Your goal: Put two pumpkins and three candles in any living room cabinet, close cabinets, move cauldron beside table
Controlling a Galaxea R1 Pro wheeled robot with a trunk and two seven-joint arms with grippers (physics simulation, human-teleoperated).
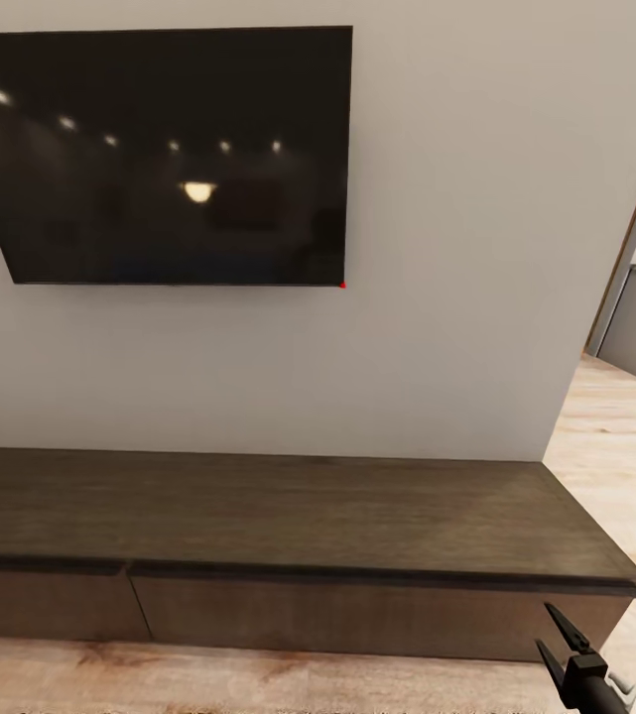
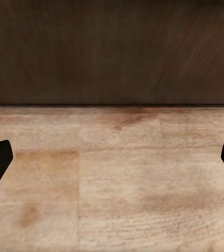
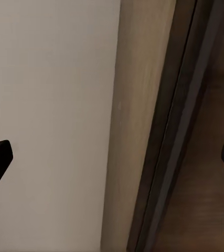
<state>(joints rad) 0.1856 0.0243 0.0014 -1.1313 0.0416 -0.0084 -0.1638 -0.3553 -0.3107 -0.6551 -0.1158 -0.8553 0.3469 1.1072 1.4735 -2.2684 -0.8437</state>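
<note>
Grey wall (image 1: 437, 327), unbranded dark television (image 1: 174, 154), closed cabinet (image 1: 288, 516), right end effector (image 1: 554, 635) open

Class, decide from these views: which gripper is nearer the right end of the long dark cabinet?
Right. The right gripper hangs open just in front of the cabinet at its right end. The left gripper faces the cabinet front over the wooden floor, position along it unclear.

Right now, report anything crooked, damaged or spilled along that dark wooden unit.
Nothing stands out. The cabinet sits flush to the wall, its drawer fronts look shut and even, and the television looks intact. The right gripper is open, holding nothing.
</note>
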